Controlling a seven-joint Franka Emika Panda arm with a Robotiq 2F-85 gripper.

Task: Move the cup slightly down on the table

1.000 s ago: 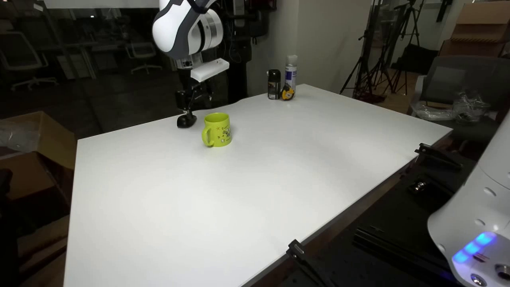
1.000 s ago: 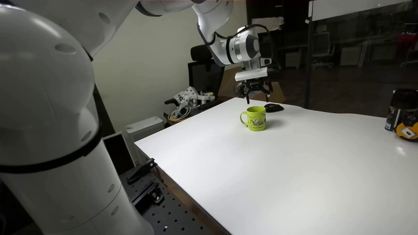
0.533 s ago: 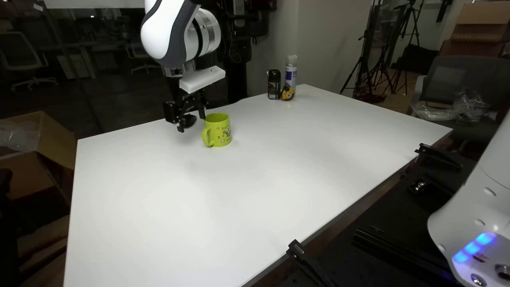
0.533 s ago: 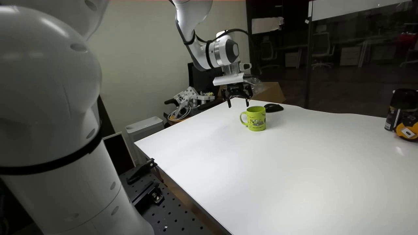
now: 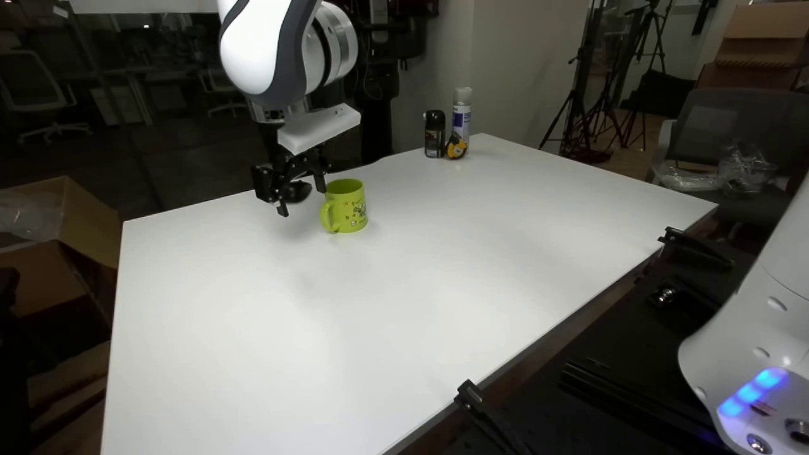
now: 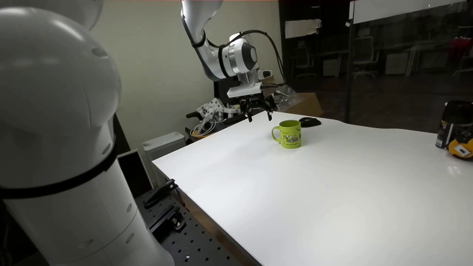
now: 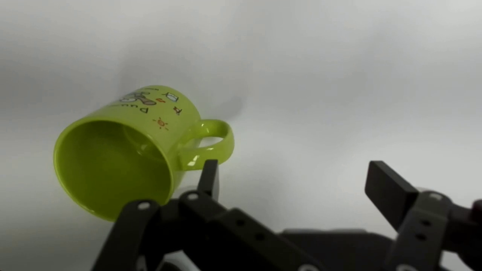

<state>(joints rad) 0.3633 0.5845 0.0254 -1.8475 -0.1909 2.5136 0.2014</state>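
The yellow-green cup (image 5: 354,207) stands upright on the white table (image 5: 379,316). It also shows in an exterior view (image 6: 291,135) with its handle on the side facing my gripper (image 6: 259,118). My gripper (image 5: 302,201) is open and empty, low over the table beside the cup on its handle side. In the wrist view the cup (image 7: 113,169) lies left of the gap of my gripper (image 7: 293,165). The left fingertip (image 7: 209,178) overlaps the lower edge of the handle (image 7: 226,145) there; I cannot tell whether they touch. The right finger (image 7: 391,188) is over bare table.
A flat black object (image 6: 309,122) lies behind the cup by the table's far edge. A dark can (image 5: 434,134), a white spray can (image 5: 462,114) and a yellow tape measure (image 5: 456,147) stand at the far corner. Black clamps (image 5: 471,398) sit at the edge near the robot base.
My gripper has moved sideways from above and behind the cup to its handle side, staying open. The cup has not moved.
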